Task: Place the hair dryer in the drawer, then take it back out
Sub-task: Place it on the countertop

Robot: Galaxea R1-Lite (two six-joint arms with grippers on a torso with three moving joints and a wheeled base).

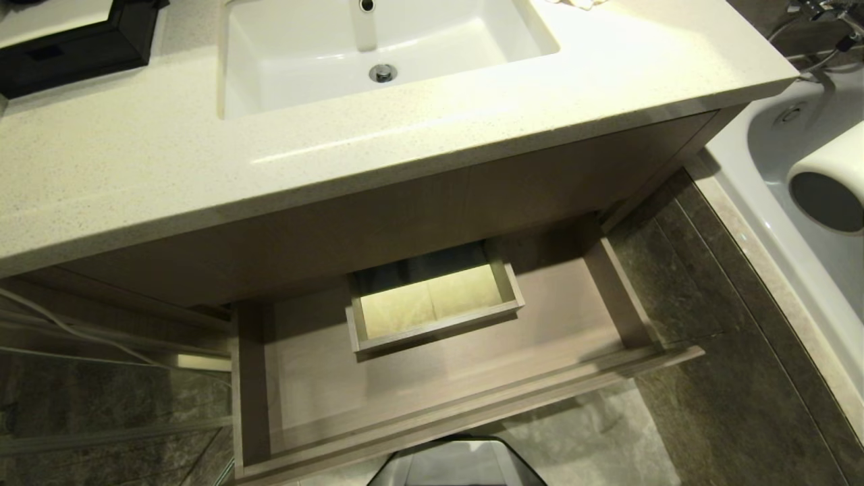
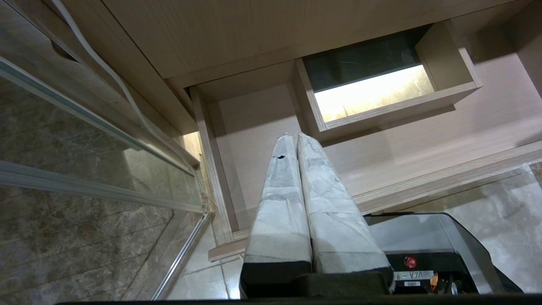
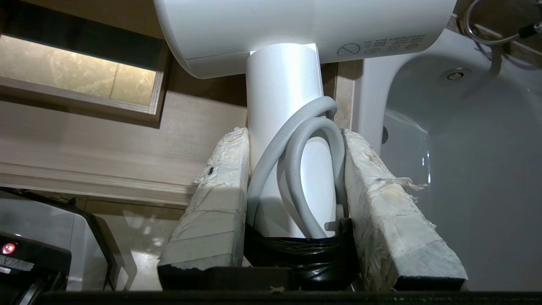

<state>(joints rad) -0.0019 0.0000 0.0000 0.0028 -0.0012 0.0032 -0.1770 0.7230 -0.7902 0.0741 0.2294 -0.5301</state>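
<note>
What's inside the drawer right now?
Nothing loose: the open drawer holds only its boxed cutout. The hair dryer is outside. The back, under the counter, is hidden.

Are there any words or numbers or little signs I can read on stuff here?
"VLA-9", seen upside down: white sticker on the robot base, beside a red button.
No-go circle sign, then small square symbols: hair dryer barrel, held by the handle in the right claw.
Fine print above those symbols: too small to read.
Sticker on the robot base in the right wrist view: too dark to read.
</note>
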